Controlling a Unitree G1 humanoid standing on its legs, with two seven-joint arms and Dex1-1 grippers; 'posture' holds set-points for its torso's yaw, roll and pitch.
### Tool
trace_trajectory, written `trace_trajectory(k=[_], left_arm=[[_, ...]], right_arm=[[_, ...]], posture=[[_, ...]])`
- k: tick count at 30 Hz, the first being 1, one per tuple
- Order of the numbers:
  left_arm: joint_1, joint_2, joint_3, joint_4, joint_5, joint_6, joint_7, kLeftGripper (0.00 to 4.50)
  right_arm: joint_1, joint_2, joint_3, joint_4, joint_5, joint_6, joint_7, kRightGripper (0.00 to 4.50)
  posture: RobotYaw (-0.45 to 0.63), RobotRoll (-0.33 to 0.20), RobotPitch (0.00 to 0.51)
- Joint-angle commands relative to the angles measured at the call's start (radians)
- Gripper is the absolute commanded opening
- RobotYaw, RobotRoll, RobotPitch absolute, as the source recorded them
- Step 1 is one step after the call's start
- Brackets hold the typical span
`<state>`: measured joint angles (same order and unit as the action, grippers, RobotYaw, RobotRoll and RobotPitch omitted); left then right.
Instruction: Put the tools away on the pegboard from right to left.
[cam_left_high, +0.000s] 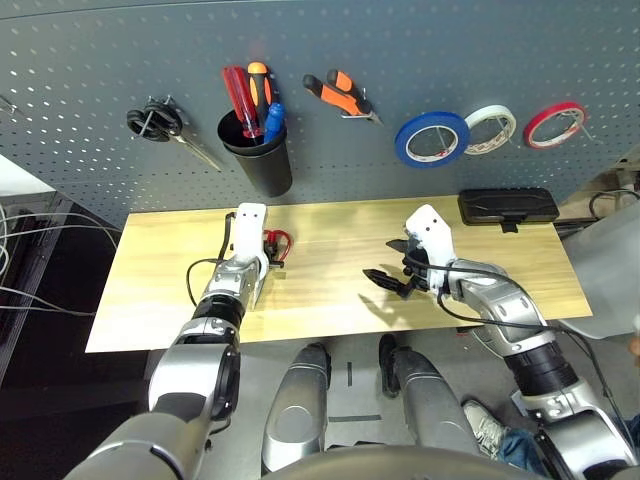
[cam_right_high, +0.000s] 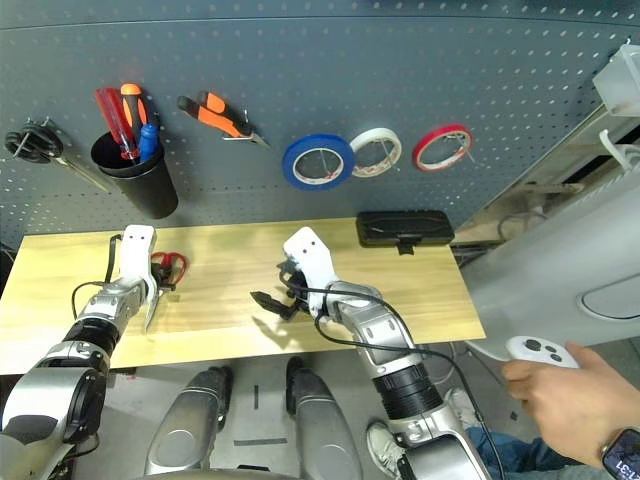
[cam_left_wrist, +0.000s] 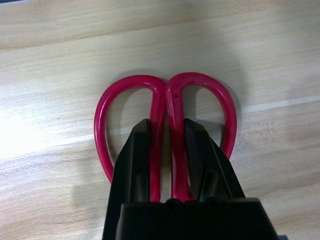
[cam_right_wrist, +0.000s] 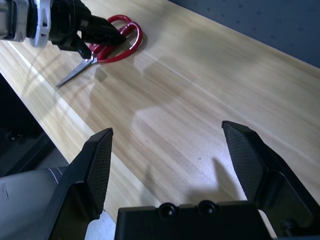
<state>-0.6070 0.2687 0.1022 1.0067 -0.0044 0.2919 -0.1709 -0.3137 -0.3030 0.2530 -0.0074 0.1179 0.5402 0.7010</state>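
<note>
Pegboard spans the frame's top; table lies below. Left gripper is pinched on the two inner shanks of the red-handled scissors, lying flat at centre-left. Firmness unclear. Risk: narrow pinch lets blades pivot or slip on lifting. Right gripper gapes wide, holding nothing.

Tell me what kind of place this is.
Probably a workshop or lab tool bench: a dark grey-blue perforated pegboard hung with orange-and-black-handled pliers and a blue tape roll, above a pale wooden tabletop where red-handled scissors lie.
</note>
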Motion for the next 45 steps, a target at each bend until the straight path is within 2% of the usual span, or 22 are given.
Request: trace_trajectory(k=[1, 9, 13, 16, 18, 22, 26, 30, 38, 41, 45], left_arm=[[0.115, -0.021, -0.019, -0.049, 0.005, -0.029, -0.012, 0.73], [0.458, -0.008, 0.003, -0.586, 0.002, -0.208, 0.016, 0.63], [0.569, 0.005, 0.019, -0.766, 0.013, -0.321, 0.038, 0.61], [0.611, 0.017, 0.046, -0.851, 0.028, -0.449, 0.074, 0.54], [0.621, 0.020, 0.059, -0.875, 0.031, -0.517, 0.088, 0.04], [0.636, 0.032, 0.085, -0.922, 0.070, -0.675, 0.138, 0.04], [0.635, 0.037, 0.096, -0.917, 0.075, -0.686, 0.149, 0.04], [0.625, 0.040, 0.081, -0.866, 0.075, -0.622, 0.134, 0.04], [0.532, 0.028, 0.078, -0.703, 0.048, -0.371, 0.129, 0.04], [0.477, 0.029, 0.080, -0.624, 0.035, -0.295, 0.127, 0.66], [0.411, 0.023, 0.090, -0.544, 0.008, -0.196, 0.124, 2.02]], right_arm=[[-0.006, 0.004, 0.003, -0.014, 0.006, -0.007, -0.005, 4.50], [-0.041, 0.021, 0.003, -0.045, 0.018, -0.033, 0.002, 4.50], [-0.068, 0.044, 0.010, -0.043, 0.025, -0.061, 0.011, 4.50], [-0.092, 0.060, 0.018, -0.031, 0.032, -0.083, 0.028, 4.50], [-0.102, 0.066, 0.024, -0.031, 0.037, -0.093, 0.038, 4.50], [-0.126, 0.081, 0.033, -0.041, 0.048, -0.105, 0.059, 4.50], [-0.147, 0.089, 0.035, -0.033, 0.048, -0.106, 0.065, 4.50], [-0.150, 0.083, 0.034, -0.019, 0.044, -0.110, 0.066, 4.50], [-0.128, 0.077, 0.029, 0.007, 0.031, -0.087, 0.025, 4.50], [-0.126, 0.077, 0.036, 0.016, 0.028, -0.093, 0.016, 4.50], [-0.119, 0.076, 0.042, 0.019, 0.028, -0.091, 0.010, 4.50]], posture=[[0.08, 0.000, 0.248], [0.11, 0.000, 0.244], [0.13, 0.000, 0.245], [0.15, 0.000, 0.245], [0.16, 0.000, 0.244], [0.16, 0.000, 0.242], [0.17, 0.000, 0.240], [0.16, 0.000, 0.239], [0.16, 0.000, 0.244], [0.16, 0.000, 0.248], [0.15, 0.000, 0.251]])
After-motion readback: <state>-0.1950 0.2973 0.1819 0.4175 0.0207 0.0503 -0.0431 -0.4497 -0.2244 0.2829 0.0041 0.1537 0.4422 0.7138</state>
